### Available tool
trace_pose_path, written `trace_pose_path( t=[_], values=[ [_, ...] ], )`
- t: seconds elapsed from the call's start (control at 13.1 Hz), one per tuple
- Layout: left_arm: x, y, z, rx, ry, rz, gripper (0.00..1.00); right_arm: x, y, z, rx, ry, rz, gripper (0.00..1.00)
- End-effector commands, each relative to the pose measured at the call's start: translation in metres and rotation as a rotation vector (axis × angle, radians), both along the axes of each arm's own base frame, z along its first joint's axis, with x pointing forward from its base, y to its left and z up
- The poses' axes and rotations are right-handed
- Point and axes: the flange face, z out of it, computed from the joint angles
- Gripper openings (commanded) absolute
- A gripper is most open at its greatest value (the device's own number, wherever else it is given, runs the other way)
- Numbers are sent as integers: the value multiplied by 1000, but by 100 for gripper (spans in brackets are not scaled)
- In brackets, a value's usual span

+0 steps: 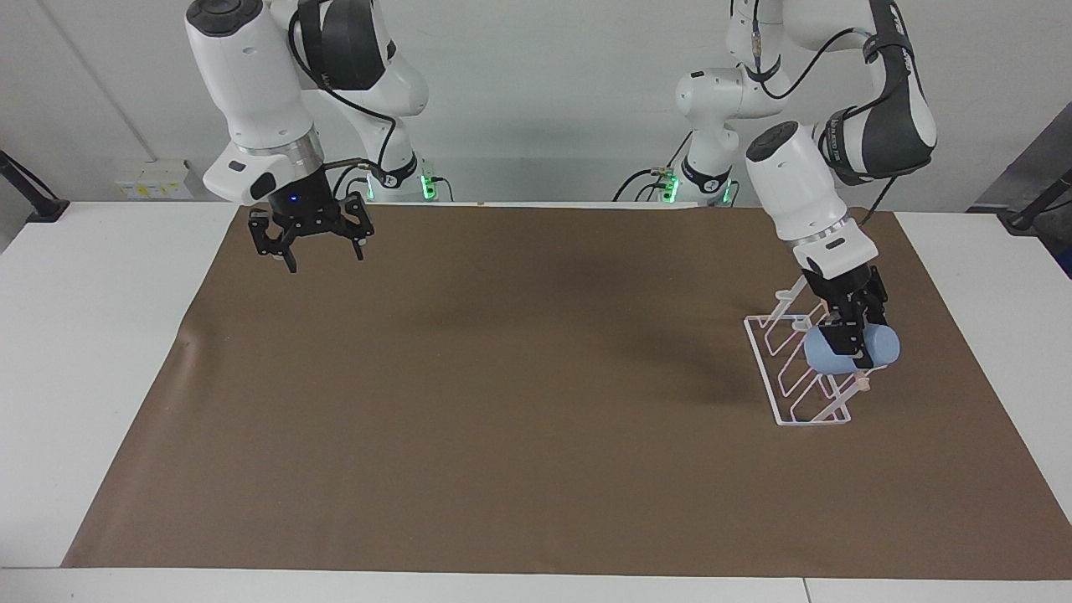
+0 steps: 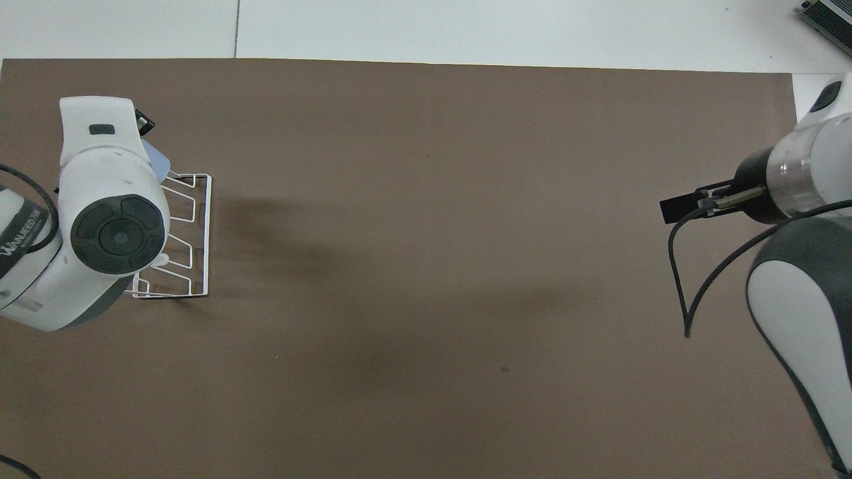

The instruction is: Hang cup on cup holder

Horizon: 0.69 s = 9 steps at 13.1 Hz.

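- Brown mat (image 1: 519, 402) covers most of the white table (image 1: 92, 335); the rack and both grippers are above it.
- Right arm (image 1: 251, 92) is moving, raised, toward its own end of the table; right gripper (image 1: 308, 251) hangs over that end's half of the mat, jaws spread wide, holding nothing.
- Left arm (image 1: 804, 193) reaches down to the rack at its end of the table; from overhead its wrist covers most of the cup.
- Cup holder (image 1: 796, 368): white wire rack standing on the mat, rectangular base flat, looped prongs slanting up toward the pale wooden rod (image 1: 861, 387), of which only an end shows under the cup.
- Cup (image 1: 846, 352), light blue: lying on its side in the air, long axis roughly level and running along the table's length. Wide rim end faces the table's middle, over the prongs; narrow base end points toward the left arm's end of the table. Whether the rim touches a prong, cannot tell.
- Left gripper (image 1: 852, 335): clamped tight across the cup's middle, fingers pointing down, over the upper part of the rack.
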Motion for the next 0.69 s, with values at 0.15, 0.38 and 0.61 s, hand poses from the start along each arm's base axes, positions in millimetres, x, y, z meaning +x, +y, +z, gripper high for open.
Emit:
trace_pose_path(
  t=[0.15, 0.38, 0.61],
  values=[
    [-11, -1, -7, 12, -23, -9, 0, -16, -46, 30, 2, 82, -161, 100],
    [-13, -3, -10, 15, -28, -24, 0, -30, -46, 36, -4, 112, -167, 100],
    [-16, -3, -13, 12, -29, -24, 0, -35, -58, 40, -4, 113, -185, 100]
  ],
)
